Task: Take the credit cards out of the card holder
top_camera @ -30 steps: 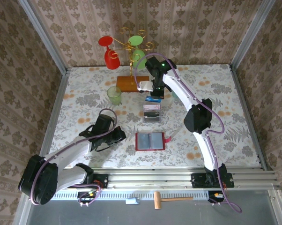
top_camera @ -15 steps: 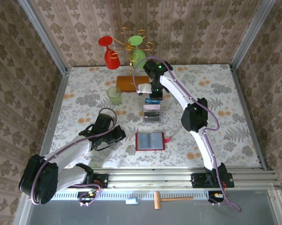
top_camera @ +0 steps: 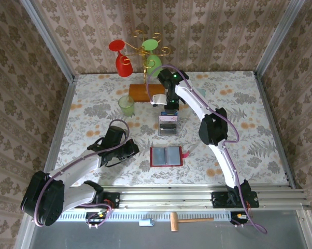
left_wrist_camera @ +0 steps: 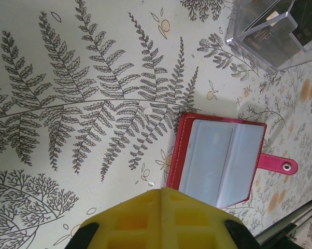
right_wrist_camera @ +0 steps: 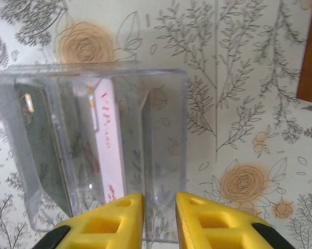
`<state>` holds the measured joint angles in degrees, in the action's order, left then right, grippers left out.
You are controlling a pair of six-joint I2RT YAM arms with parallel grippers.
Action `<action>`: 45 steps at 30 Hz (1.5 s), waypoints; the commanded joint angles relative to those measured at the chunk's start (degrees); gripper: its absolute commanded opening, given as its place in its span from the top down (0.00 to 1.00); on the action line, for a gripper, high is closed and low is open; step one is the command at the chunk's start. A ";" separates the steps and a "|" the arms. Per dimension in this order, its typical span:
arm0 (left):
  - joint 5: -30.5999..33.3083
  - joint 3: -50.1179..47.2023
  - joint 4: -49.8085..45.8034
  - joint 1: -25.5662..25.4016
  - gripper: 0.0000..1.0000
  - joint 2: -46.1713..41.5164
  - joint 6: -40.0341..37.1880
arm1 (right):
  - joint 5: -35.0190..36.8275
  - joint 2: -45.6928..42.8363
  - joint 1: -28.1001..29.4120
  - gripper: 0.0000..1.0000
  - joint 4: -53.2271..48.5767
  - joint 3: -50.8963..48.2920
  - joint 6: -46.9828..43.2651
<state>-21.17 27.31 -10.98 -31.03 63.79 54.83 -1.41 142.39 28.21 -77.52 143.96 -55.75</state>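
While the left hand (left_wrist_camera: 161, 199) is shut, the right hand (right_wrist_camera: 159, 210) (slightly parted) seemingly overhangs the clear box (right_wrist_camera: 161, 129).

**Card holder open and flat; 3 cards upright in clear box**

The card holder (top_camera: 166, 156) is a small red folding wallet; it lies opened flat on the floral table (top_camera: 94, 104), near the front edge, inside face up. Its 2 greyish inner pockets (left_wrist_camera: 218, 162) sit side by side, framed by the stitched red border; a small red tab (left_wrist_camera: 277, 165) with a metal snap sticks out from 1 side, flat on the cloth.

3 credit cards stand on edge inside a clear box (right_wrist_camera: 164, 155), which sits apart from the holder, farther back; the dark card (right_wrist_camera: 42, 140) leans in 1 slot; the white card (right_wrist_camera: 107, 145), with red lettering, stands just beside it.
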 commanded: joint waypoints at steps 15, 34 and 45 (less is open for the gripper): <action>-0.36 0.30 -0.53 0.70 0.97 0.06 0.64 | 4.06 -3.23 -0.16 0.74 7.82 -0.04 3.92; -0.45 0.24 -0.23 0.70 0.97 0.19 0.80 | 5.01 -5.53 -0.06 0.75 15.64 -11.49 4.09; -1.23 0.22 1.36 0.70 0.97 1.55 0.97 | 6.70 -10.56 0.28 0.74 18.84 -14.02 6.06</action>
<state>-21.37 27.31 -10.46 -30.65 64.45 54.89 4.36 137.27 28.27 -59.75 131.11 -51.16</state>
